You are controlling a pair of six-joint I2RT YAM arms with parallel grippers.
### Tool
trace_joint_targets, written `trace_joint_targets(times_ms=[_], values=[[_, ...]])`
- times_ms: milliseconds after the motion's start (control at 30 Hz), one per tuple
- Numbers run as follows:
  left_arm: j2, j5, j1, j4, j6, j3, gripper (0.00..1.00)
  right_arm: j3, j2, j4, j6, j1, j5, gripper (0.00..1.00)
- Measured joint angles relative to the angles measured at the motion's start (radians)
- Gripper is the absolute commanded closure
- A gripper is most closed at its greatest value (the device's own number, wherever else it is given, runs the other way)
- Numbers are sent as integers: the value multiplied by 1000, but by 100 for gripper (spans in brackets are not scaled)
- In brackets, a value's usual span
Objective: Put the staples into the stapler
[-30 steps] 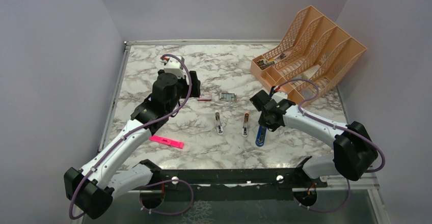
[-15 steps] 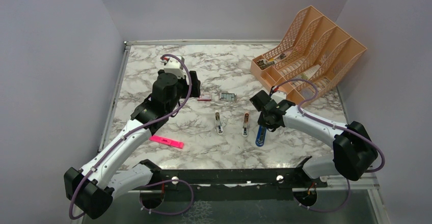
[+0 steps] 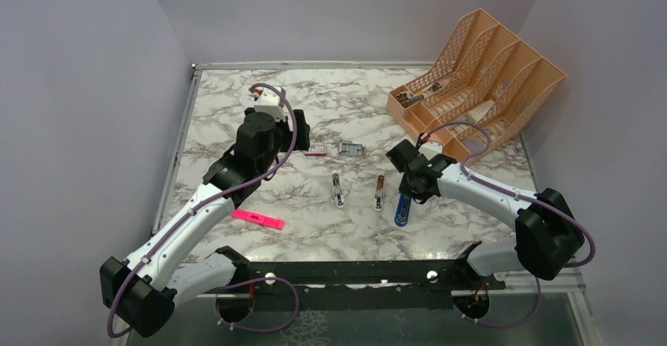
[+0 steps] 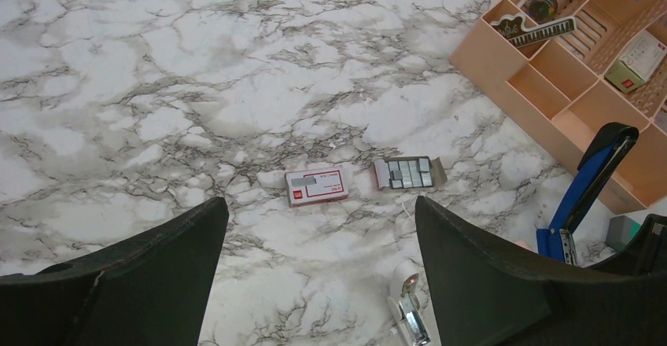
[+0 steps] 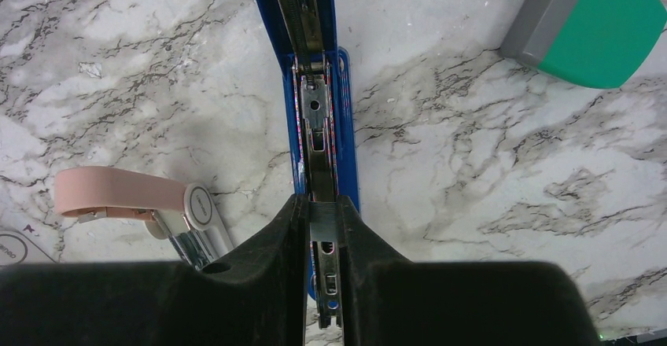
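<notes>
A blue stapler lies swung open on the marble, its metal channel facing up, and appears in the top view as the blue stapler. My right gripper is shut on a small grey strip of staples, held right above that channel. Farther back lie a red-and-white staple box and an open tray of staples. My left gripper hovers open above the table, just short of the box, with nothing between its fingers.
A white stapler and a pink-topped stapler lie open left of the blue one. A pink highlighter lies front left. An orange desk organizer stands back right. A green-and-grey object sits beside the blue stapler.
</notes>
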State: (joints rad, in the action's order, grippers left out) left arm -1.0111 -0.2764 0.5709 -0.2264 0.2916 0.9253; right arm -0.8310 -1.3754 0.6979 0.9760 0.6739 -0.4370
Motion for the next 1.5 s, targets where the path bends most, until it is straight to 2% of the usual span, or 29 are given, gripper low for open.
trace_joint_targets(times_ms=[1500], values=[[-3,3,0,0,5,0,11,0,-6,-20,-34,0,11,80]])
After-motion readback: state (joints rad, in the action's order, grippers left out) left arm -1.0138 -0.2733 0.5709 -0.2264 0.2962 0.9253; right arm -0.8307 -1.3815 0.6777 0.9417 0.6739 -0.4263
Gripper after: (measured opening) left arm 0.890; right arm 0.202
